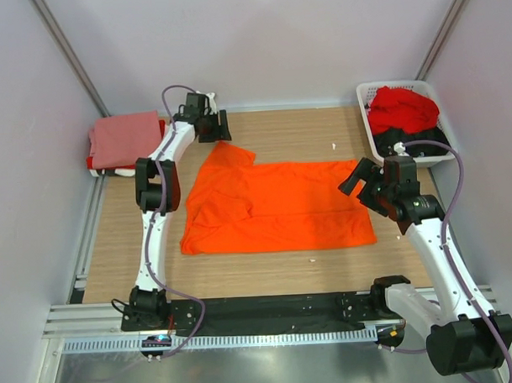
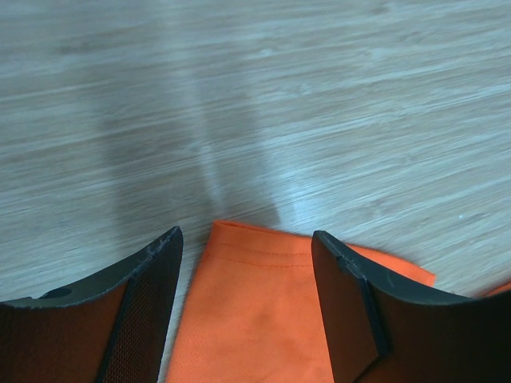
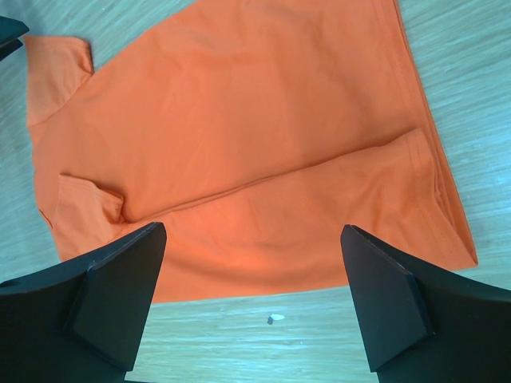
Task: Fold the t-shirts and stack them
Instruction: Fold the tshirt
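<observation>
A bright orange t-shirt (image 1: 273,206) lies spread on the wooden table, one sleeve pointing toward the far left. My left gripper (image 1: 213,126) hovers open over that sleeve's end (image 2: 255,311), one jaw over the cloth, the other just off its edge, not touching. My right gripper (image 1: 361,181) is open and empty above the shirt's right edge; the shirt fills the right wrist view (image 3: 239,152). A folded salmon-pink t-shirt (image 1: 124,139) lies at the far left. Red (image 1: 402,107) and black (image 1: 410,141) t-shirts sit in the basket. No white shirt shows.
A white slatted basket (image 1: 366,99) stands at the far right corner. Small white scraps lie on the table (image 1: 334,145), one near the shirt's front edge (image 3: 271,320). Grey walls enclose the table; a metal rail (image 1: 243,314) runs along the near edge.
</observation>
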You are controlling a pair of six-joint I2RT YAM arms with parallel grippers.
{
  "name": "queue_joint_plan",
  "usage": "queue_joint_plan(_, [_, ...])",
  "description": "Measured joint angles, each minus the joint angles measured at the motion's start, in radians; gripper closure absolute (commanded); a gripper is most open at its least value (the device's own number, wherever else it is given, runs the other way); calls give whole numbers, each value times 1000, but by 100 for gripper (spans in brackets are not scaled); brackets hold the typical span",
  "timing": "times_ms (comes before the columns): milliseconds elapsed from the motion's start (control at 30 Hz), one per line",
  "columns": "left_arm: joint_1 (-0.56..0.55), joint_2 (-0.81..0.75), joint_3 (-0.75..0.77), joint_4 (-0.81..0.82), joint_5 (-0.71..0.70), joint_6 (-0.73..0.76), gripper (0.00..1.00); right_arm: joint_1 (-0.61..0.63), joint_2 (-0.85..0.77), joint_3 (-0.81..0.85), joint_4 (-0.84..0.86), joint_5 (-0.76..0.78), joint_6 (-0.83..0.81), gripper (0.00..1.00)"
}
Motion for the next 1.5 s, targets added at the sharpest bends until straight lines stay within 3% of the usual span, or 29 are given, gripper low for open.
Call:
queue_joint_plan(167, [0,13,4,-12,3,21,34,0,-2,-5,-13,-10,-3,2])
queue_joint_plan(333, [0,14,4,-18,4,25,58,0,-11,-19,-14,-14,-4,2])
queue_joint_plan(567, [-5,16,3,-35,5,50,78,0,-15,-31,-24,-14,-10,2])
queue_joint_plan(667, [-9,16,3,-41,5,52,100,0,-16,-34,-26,-14,-12,2])
queue_joint_plan(933, [-16,-8,-29,-49,15,5,100,0,23,-55,8,-6,-17,2])
queue_joint_plan(1133, [-41,-249,-218,-125,-33,-47,100,0,241,0,88,-9,-9,3])
queue_joint_plan(1333, [-128,-532,-277,-182,-132,-57,100,0,511,212,141,40,-6,6])
queue_joint_plan(1500, [-200,-602,-273,-248,-214,-58,100,0,767,464,145,132,-28,9])
